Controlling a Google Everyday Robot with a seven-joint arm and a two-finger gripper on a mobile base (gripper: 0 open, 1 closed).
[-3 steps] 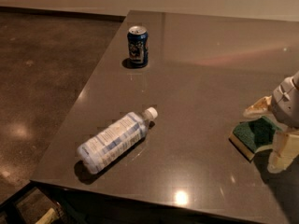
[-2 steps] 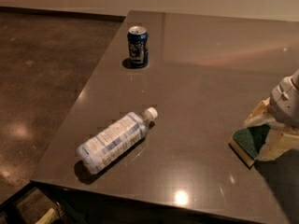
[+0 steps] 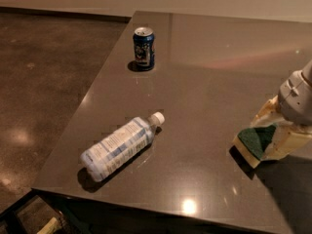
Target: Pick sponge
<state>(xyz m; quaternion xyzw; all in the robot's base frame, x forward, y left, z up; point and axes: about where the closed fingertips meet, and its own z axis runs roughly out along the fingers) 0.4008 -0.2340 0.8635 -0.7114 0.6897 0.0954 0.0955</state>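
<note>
Watching the gripper (image 3: 262, 138) over the table (image 3: 204, 72), fingers (image 3: 285, 145) closing, pinching the sponge (image 3: 251, 139) between them. Judging it light, soft, squashy; favouring pinching gently across its straight edges.

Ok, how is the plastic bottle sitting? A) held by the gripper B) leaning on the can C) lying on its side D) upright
C: the bottle lies on its side, apart from the can, while the gripper is over at the sponge.
</note>
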